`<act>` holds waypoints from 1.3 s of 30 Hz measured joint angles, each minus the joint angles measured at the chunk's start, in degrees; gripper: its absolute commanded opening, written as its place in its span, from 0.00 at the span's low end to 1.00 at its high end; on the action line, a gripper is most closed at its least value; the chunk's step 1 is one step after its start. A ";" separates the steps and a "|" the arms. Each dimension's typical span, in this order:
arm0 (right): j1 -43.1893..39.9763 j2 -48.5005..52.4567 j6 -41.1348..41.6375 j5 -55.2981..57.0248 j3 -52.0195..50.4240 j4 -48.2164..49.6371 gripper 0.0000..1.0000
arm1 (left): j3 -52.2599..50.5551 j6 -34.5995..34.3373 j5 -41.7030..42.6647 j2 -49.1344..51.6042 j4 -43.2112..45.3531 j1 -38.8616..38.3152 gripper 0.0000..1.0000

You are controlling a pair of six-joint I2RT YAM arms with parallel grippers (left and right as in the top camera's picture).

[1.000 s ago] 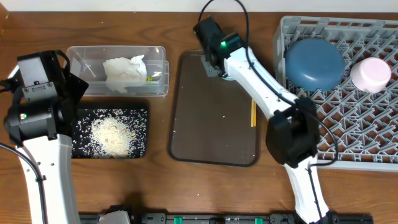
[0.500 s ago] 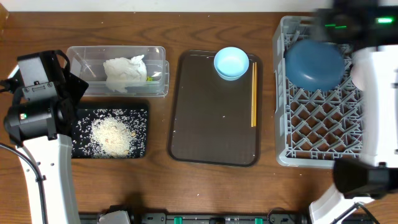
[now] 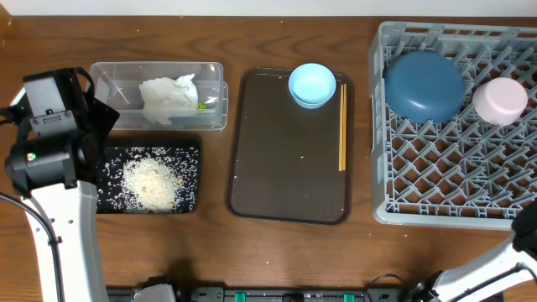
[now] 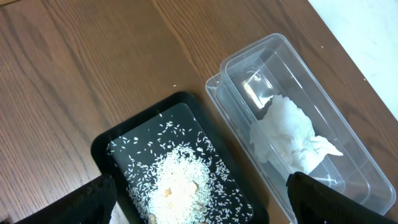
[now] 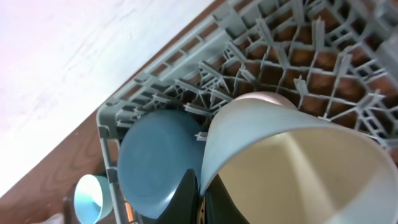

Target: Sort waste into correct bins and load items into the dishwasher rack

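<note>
Two items waiting | small light-blue bowl (image 3: 312,85) sitting at serving tray's (image 3: 285,168) far-right corner, chopsticks (image 3: 342,126) lying along its right edge | bowl likely light, stiff, slick: rim-pinching advised | left gripper (image 4: 200,182) spreading wide, right gripper (image 5: 199,199) pressing together

Right arm (image 3: 520,247) cut by corner, pink bowl (image 5: 267,98) half hidden, left fingers (image 4: 87,202) cropped

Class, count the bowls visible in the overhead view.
3: a large dark-blue bowl and a small pinkish bowl in the grey rack, a light-blue bowl on the brown tray. None seems hidden.
</note>
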 measured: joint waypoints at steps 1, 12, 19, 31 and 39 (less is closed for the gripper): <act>-0.81 1.46 -0.92 -1.95 -0.22 0.33 0.01 | 0.00 0.00 0.00 0.00 -0.02 0.00 0.90; -5.99 14.08 -11.10 -22.18 -0.98 1.49 0.01 | 0.00 0.00 0.00 0.02 -0.02 0.00 0.90; -7.98 19.47 -13.40 -29.83 -0.98 -1.86 0.01 | 0.00 0.00 0.00 0.00 0.00 0.00 0.90; -12.74 20.09 -14.67 -24.22 -0.68 -8.70 0.11 | 0.00 0.00 0.00 0.00 0.00 0.00 0.90; -15.63 20.20 -15.41 -18.62 -0.66 -12.07 0.15 | 0.00 0.02 0.00 0.02 0.00 0.00 0.90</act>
